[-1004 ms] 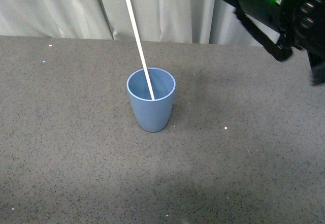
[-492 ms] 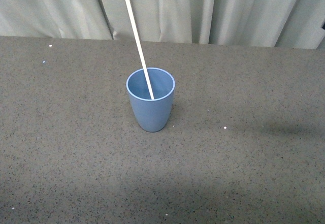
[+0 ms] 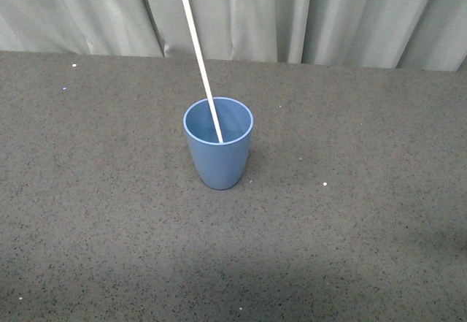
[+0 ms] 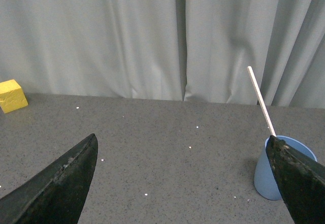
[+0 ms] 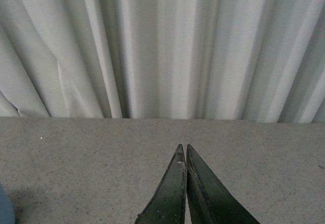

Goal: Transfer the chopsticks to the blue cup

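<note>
Here, one chopstick is seen leaning in the blue cup (image 3: 218,163) at the front frame's centre. The left gripper (image 4: 181,137) is spread wide, empty; the right gripper (image 5: 183,147) is closed on nothing.

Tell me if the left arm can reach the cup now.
Probably yes: the left end effector is open, with only table between it and the cup; mind the stick leaning out of it.

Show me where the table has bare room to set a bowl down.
Bare table lies all around the blue cup: the wide stretch in front of it, both sides, and the strip between it and the curtain. Only the middle is taken; the chopstick leans out leftward above the cup.
</note>
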